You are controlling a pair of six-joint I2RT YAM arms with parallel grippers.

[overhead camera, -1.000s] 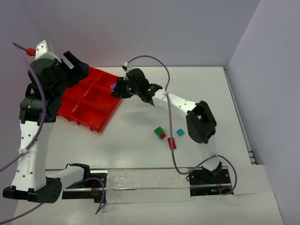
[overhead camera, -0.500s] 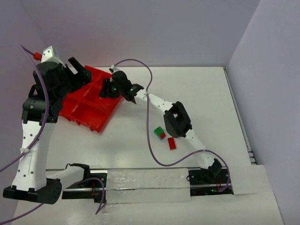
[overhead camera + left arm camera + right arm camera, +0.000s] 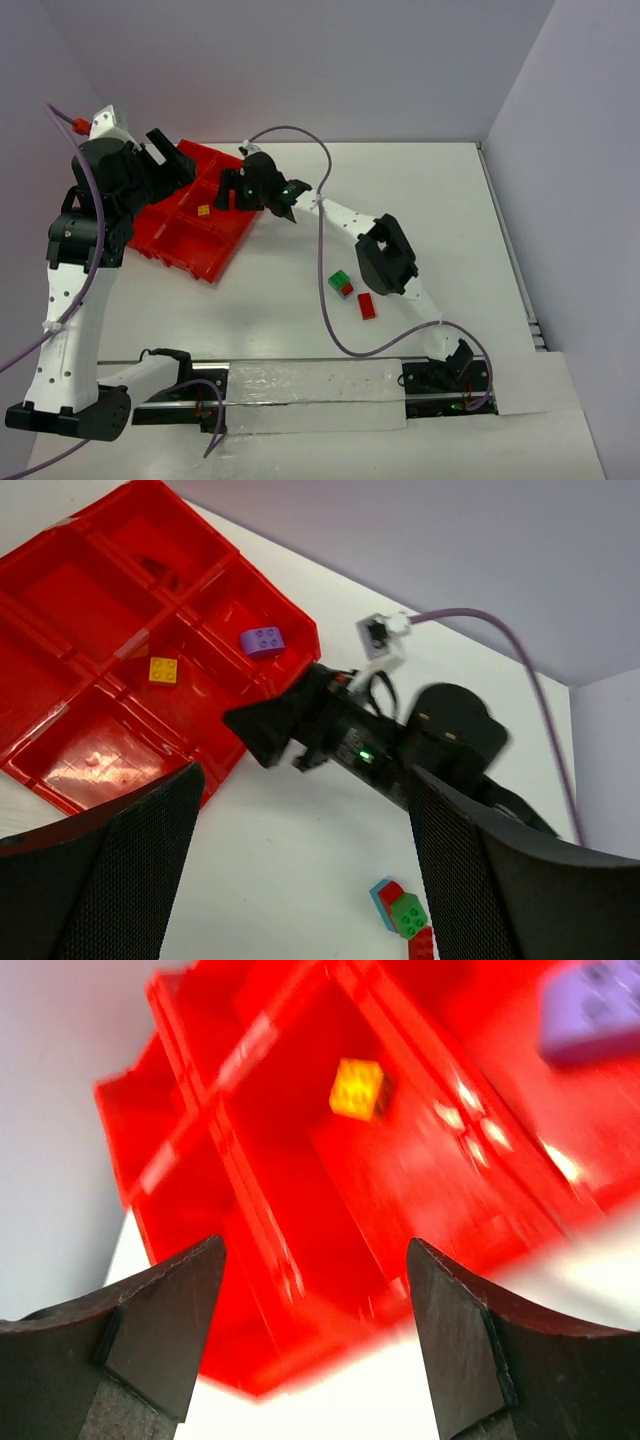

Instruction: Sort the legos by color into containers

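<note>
The tray [image 3: 176, 258] is glossy red plastic, square cells split by low walls, lying at an angle in the upper left of the overhead view on a matte white table [image 3: 430, 190]. From the left wrist its floor [image 3: 60, 610] shows soft glare; from the right wrist it [image 3: 270, 1220] is smeared with blur.

A yellow brick [image 3: 204, 210] [image 3: 163, 669] [image 3: 359, 1089], small and square with four studs, lies flat in a middle cell. A purple brick [image 3: 262, 640] [image 3: 600, 1010], also studded, sits in the next cell toward the upper right (cut by the frame edge in the right wrist view, and not visible from overhead).

The right gripper [image 3: 228, 190] [image 3: 315, 1340] hangs over the tray's right edge; its smooth dark fingers [image 3: 150, 1330] stand well apart with nothing between them. The left gripper [image 3: 172, 150] [image 3: 300, 880] is above the tray's far side; its mesh-textured fingers [image 3: 100, 880] are spread wide and hold nothing.

Right of centre on the table lie a green-and-red stack [image 3: 342, 284] [image 3: 405, 912] and a loose red brick [image 3: 367, 306] [image 3: 425, 945]; a sliver of cyan shows against the stack from the left wrist, and I cannot tell whether it touches. The right arm's elbow covers the table just beside them.
</note>
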